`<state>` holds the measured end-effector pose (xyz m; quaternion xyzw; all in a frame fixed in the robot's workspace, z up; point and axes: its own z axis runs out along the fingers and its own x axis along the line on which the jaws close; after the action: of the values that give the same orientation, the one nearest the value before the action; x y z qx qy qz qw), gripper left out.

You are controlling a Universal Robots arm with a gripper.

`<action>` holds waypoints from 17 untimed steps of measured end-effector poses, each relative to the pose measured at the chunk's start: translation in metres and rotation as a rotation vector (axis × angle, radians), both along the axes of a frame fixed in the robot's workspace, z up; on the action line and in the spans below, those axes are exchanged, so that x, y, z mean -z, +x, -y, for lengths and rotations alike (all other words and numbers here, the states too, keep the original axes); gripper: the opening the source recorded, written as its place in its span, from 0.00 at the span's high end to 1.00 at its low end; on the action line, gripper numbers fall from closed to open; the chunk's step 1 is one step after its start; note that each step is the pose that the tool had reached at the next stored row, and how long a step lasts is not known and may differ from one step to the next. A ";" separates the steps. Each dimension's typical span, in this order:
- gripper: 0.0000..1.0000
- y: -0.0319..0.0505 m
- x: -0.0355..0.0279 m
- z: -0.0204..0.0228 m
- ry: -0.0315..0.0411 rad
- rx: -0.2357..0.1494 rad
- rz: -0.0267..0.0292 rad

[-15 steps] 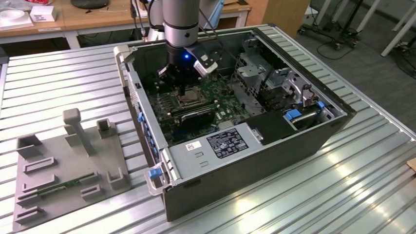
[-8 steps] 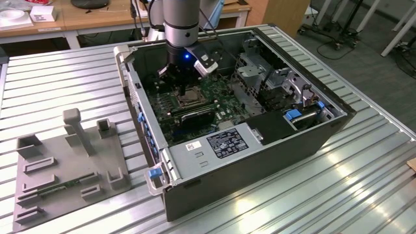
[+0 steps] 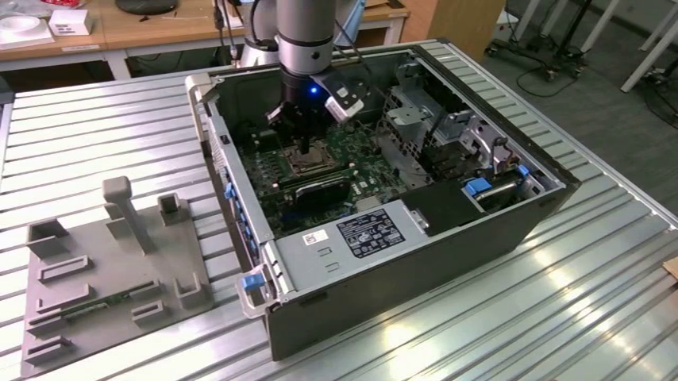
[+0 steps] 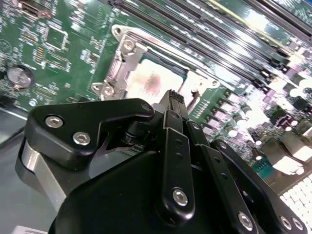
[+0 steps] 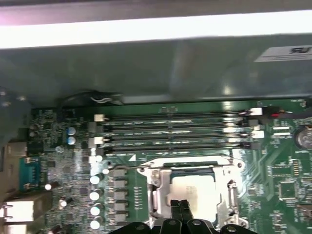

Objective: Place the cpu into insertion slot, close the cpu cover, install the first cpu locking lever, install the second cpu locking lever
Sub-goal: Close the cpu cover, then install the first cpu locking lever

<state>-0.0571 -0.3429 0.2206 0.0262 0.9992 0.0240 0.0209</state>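
Black tool [image 5: 180, 204], its tips pressed together, likely as one pushing point, poised over the seated pale silver square cpu [image 5: 199, 187].

- My arm [image 3: 305, 24] is a grey tube with a darker band near the wrist, where a small blue light [image 3: 313, 90] glows.
- My fingers [image 4: 175, 105] are narrow, matte black bars.
- My glossy black links [image 4: 92, 122] carry round silver screws [image 4: 82, 138].
- A silvery metal collar [image 4: 30, 157] edges the linkage.
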 end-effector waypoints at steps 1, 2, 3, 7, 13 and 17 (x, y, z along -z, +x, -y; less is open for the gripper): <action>0.89 0.0021 0.0000 0.0000 0.0000 0.000 0.0000; 0.89 0.0043 0.0000 0.0000 0.0000 0.000 0.0000; 0.89 0.0063 0.0000 0.0000 0.0000 0.000 0.0000; 0.89 0.0117 0.0001 0.0001 0.0000 0.000 0.0000; 0.89 0.0130 0.0001 0.0000 0.0000 0.000 0.0000; 0.89 0.0131 0.0001 0.0000 0.0000 0.000 0.0000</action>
<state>-0.0440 -0.3429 0.2205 0.0262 0.9992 0.0240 0.0209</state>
